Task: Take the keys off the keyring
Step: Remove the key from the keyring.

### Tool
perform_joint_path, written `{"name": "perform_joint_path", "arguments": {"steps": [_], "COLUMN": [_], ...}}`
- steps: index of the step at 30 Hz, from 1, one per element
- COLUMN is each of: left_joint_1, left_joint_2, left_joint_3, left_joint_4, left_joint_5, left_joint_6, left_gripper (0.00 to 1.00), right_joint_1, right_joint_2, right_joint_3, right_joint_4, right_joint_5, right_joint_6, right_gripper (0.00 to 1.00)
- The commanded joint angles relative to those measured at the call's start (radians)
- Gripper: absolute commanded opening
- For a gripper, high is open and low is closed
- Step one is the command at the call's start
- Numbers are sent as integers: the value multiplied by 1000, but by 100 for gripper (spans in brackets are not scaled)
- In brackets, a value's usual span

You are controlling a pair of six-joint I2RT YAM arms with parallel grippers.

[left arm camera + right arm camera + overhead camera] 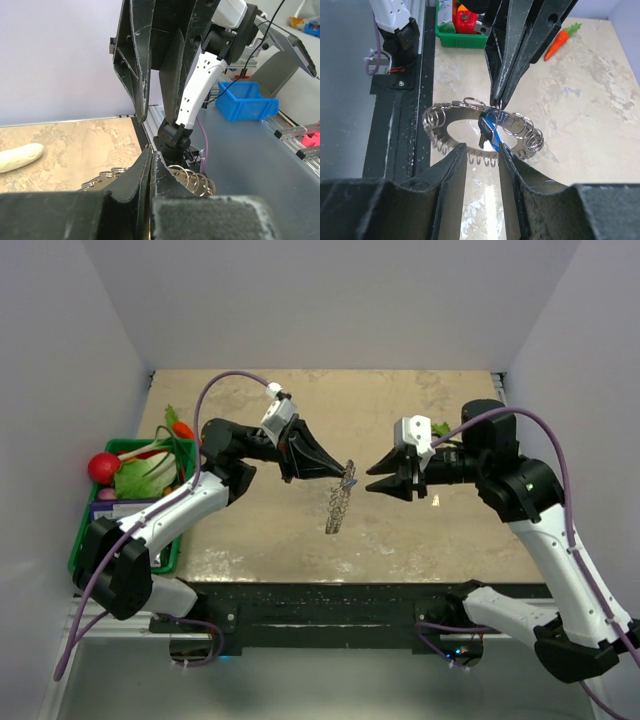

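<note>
The tan marbled table fills the overhead view, with the left arm and the right arm reaching in from either side until their tips nearly meet above its middle. A green bin of toy vegetables sits at the table's left edge, seen whole only from above; the right wrist view catches just its corner, plus an orange carrot lying loose on the table beside it. The left wrist view alone shows a pale oblong piece resting on the table and a blue bin out beyond the table's edge. The keyring hangs in the air between the two arms, and from above it looks like a thin grey strip seen edge-on. The right wrist view opens it into a full loop of small wire coils, pinched at its top by the left jaws, which are pressed together on it. The left wrist view shows only a few coils peeking out on each side of those closed tips. The right jaws stand apart, gripping nothing, just short of the loop. The blue-headed key dangles on the keyring directly ahead of that gap, plain only in the right wrist view.
</note>
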Motion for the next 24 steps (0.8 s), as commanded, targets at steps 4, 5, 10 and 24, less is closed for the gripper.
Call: {"name": "perform_joint_path", "arguments": {"steps": [4, 5, 10, 24], "left_joint_1": [3, 2, 2, 2], "left_joint_2": [-31, -30, -25, -19], "left_joint_3": [7, 5, -6, -18], "left_joint_4": [73, 82, 136, 167], "left_joint_5": [-20, -17, -17, -26], "left_joint_6": [-33, -36, -78, -95], "left_gripper": [0, 0, 0, 0], "right_joint_1": [-22, -25, -41, -62], "right_joint_2": [49, 50, 73, 125], "right_joint_3": [-42, -50, -52, -32], "right_joint_4": [132, 172, 198, 189], "right_joint_5": [-89, -101, -198, -367], "right_joint_6": [76, 89, 115, 101], "right_gripper": [35, 35, 31, 29]}}
